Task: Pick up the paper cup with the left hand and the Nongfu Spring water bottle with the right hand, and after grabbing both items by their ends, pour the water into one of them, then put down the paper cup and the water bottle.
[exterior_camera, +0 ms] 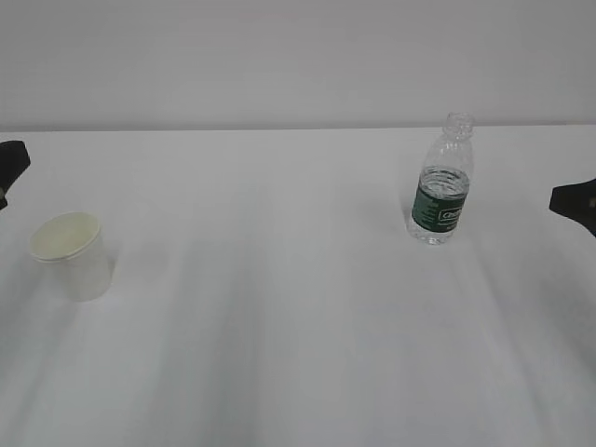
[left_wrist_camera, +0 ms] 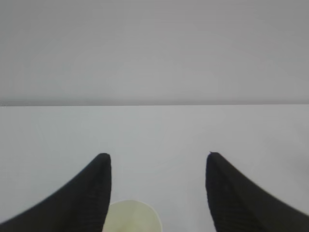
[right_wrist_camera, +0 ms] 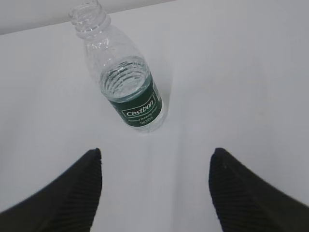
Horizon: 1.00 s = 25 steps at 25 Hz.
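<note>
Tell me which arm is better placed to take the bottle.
The right one. The bottle stands on the right side of the table, directly ahead of the open right gripper. The left gripper is short of the cup, far left.

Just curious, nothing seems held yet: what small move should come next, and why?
Probably each open gripper eases forward: the left gripper toward the paper cup, the right gripper toward the water bottle. Both stand upright and untouched on the table.
</note>
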Each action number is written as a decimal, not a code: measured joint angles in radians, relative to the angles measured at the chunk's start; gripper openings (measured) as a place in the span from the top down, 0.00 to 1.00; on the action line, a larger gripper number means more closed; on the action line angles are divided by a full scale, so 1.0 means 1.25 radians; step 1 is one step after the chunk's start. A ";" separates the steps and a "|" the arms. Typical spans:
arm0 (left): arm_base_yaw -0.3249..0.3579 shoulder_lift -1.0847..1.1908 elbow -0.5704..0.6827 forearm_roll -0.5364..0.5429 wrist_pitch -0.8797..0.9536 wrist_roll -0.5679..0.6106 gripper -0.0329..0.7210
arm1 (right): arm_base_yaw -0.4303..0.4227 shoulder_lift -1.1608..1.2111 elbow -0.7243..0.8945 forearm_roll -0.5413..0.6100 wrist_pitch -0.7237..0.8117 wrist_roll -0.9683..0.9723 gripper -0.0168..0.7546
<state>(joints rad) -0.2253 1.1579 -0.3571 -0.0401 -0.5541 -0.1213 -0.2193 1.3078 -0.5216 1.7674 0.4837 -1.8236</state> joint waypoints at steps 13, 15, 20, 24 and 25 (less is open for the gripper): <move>0.000 0.000 0.000 0.000 0.000 0.000 0.37 | 0.000 0.000 0.000 0.000 -0.018 -0.020 0.30; 0.000 0.000 0.000 0.000 0.000 0.000 0.37 | 0.000 0.000 0.000 0.000 -0.026 -0.024 0.30; 0.000 0.000 0.000 0.000 0.000 0.000 0.37 | 0.000 0.000 0.000 0.000 -0.035 -0.029 0.30; 0.000 0.000 0.000 0.000 0.000 0.000 0.37 | 0.000 0.000 0.000 0.000 -0.035 -0.030 0.30; 0.000 0.000 0.000 0.000 0.001 0.000 0.37 | 0.000 0.000 0.000 0.000 -0.035 -0.030 0.30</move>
<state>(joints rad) -0.2253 1.1579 -0.3571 -0.0401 -0.5524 -0.1213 -0.2198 1.3078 -0.5216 1.7674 0.4402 -1.8611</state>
